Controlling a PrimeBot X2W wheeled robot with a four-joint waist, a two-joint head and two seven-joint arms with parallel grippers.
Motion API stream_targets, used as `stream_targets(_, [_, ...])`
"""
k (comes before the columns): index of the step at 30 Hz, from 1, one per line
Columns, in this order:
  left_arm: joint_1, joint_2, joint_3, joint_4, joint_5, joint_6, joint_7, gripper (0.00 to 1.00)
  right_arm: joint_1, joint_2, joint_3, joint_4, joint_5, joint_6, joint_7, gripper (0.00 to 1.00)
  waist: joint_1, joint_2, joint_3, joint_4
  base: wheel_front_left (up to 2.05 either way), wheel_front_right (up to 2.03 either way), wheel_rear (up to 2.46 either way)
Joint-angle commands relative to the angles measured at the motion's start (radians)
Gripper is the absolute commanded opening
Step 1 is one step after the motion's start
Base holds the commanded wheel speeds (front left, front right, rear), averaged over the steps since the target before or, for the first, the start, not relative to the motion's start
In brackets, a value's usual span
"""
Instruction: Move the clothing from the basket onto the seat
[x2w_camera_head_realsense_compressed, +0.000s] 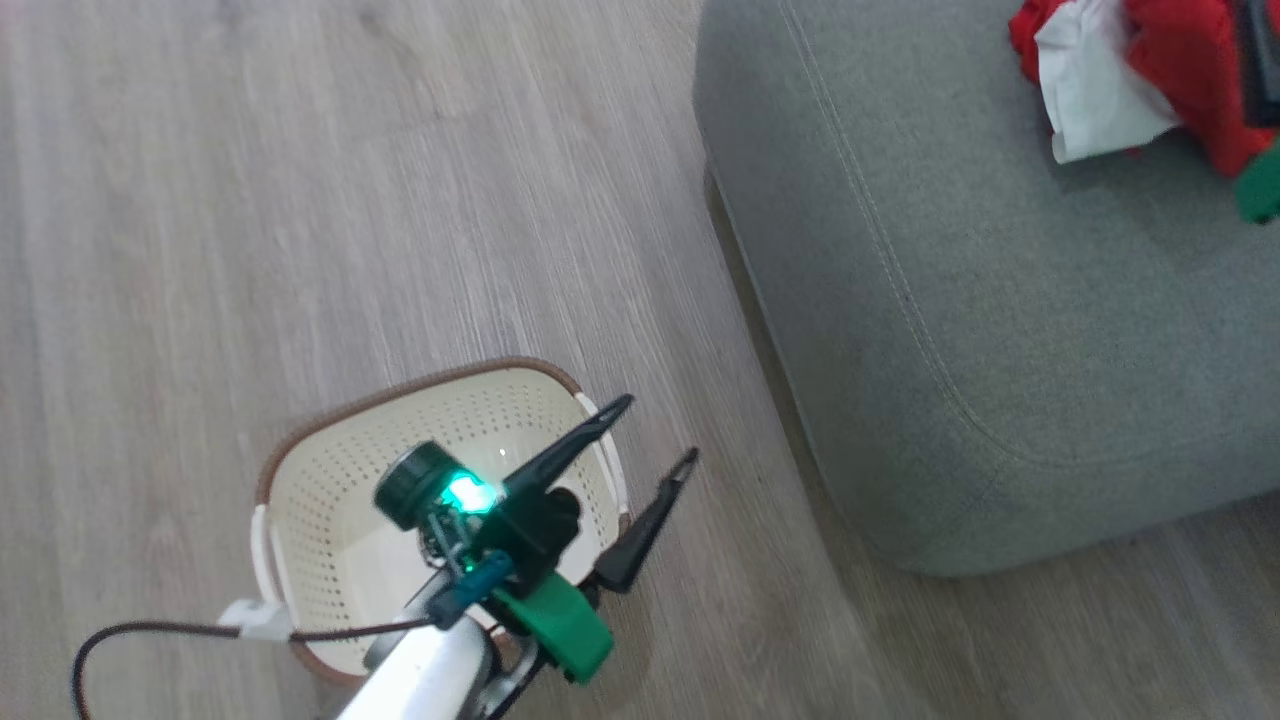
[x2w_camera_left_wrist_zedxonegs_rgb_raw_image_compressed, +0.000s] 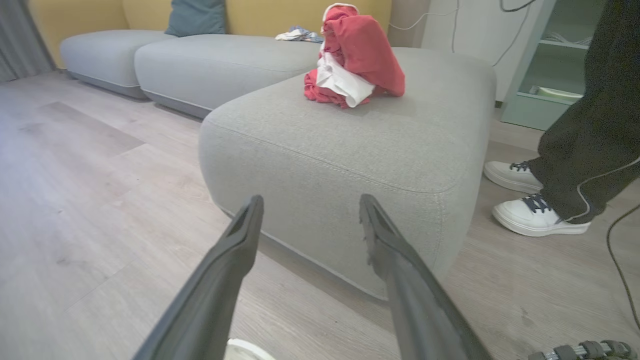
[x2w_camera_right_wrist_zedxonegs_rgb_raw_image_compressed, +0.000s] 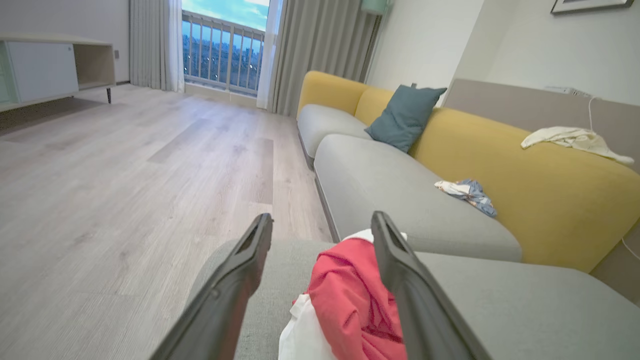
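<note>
The cream basket (x2w_camera_head_realsense_compressed: 330, 500) stands on the wood floor at the lower left, and its inside looks bare. My left gripper (x2w_camera_head_realsense_compressed: 655, 435) hangs over the basket's right rim, open, with nothing between its fingers; in its own view the left gripper (x2w_camera_left_wrist_zedxonegs_rgb_raw_image_compressed: 311, 200) points at the front of the grey seat (x2w_camera_left_wrist_zedxonegs_rgb_raw_image_compressed: 325, 150). The clothing (x2w_camera_head_realsense_compressed: 1130, 80), a red and white heap, lies on the seat (x2w_camera_head_realsense_compressed: 1000, 300) at the upper right. My right gripper (x2w_camera_right_wrist_zedxonegs_rgb_raw_image_compressed: 320, 220) hovers open just above the clothing (x2w_camera_right_wrist_zedxonegs_rgb_raw_image_compressed: 350, 300), its fingers either side of the red fabric.
A person's dark trouser legs (x2w_camera_left_wrist_zedxonegs_rgb_raw_image_compressed: 590, 125) and white shoes (x2w_camera_left_wrist_zedxonegs_rgb_raw_image_compressed: 535, 217) stand beside the seat's far side. Behind it runs a yellow-backed sofa (x2w_camera_right_wrist_zedxonegs_rgb_raw_image_compressed: 500, 160) with a teal cushion (x2w_camera_right_wrist_zedxonegs_rgb_raw_image_compressed: 405, 117) and loose cloths. A cable (x2w_camera_head_realsense_compressed: 150, 635) trails by the basket.
</note>
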Motion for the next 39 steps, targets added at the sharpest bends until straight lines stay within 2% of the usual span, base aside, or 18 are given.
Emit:
stream_targets(1, [-0.003,-0.010,0.055,-0.040,-0.002,0.000,-0.005,1.00,0.028,-0.042,-0.010,-0.064,0.015,0.000,-0.006,1.00,0.0001,-0.0001,-0.033,0.020,0.00,0.00,0.00])
stream_targets(5, [0.028,-0.019,0.107,-0.051,0.005,0.001,-0.005,1.00,0.144,-0.054,-0.052,-0.198,0.051,0.000,-0.006,1.00,0.0001,-0.0001,-0.067,0.053,0.00,0.00,0.00])
stream_targets(10, [0.055,-0.036,0.167,-0.070,0.012,0.009,-0.005,1.00,0.305,-0.015,-0.126,-0.391,0.065,0.000,-0.007,1.00,0.0001,-0.0001,-0.099,0.105,0.00,0.00,0.00])
stream_targets(15, [0.076,-0.056,0.221,-0.091,0.014,0.029,-0.005,1.00,0.477,0.068,-0.189,-0.573,0.045,0.000,-0.007,1.00,0.0001,-0.0001,-0.133,0.166,0.00,0.00,0.00])
stream_targets(19, [0.098,-0.066,0.264,-0.097,0.004,0.056,-0.005,1.00,0.579,0.148,-0.212,-0.669,0.030,0.000,-0.007,1.00,0.0001,-0.0001,-0.157,0.204,0.00,0.00,0.00])
stream_targets(23, [0.113,-0.072,0.298,-0.117,0.008,0.096,-0.005,1.00,0.653,0.228,-0.247,-0.693,0.026,0.000,-0.007,1.00,0.0001,-0.0001,-0.181,0.248,0.00,0.00,0.00])
stream_targets(28, [0.130,-0.074,0.329,-0.134,-0.005,0.145,-0.005,1.00,0.701,0.284,-0.236,-0.698,-0.015,0.000,-0.007,1.00,0.0001,-0.0001,-0.190,0.289,0.00,0.00,0.00])
stream_targets(33, [0.140,-0.074,0.366,-0.122,-0.051,0.223,-0.005,1.00,0.742,0.347,-0.261,-0.716,-0.004,0.000,-0.007,1.00,0.0001,-0.0001,-0.197,0.314,0.00,0.00,0.00])
stream_targets(39, [0.146,-0.074,0.369,-0.136,-0.067,0.239,-0.005,1.00,0.775,0.397,-0.272,-0.689,-0.027,0.000,-0.007,1.00,0.0001,-0.0001,-0.199,0.330,0.00,0.00,0.00])
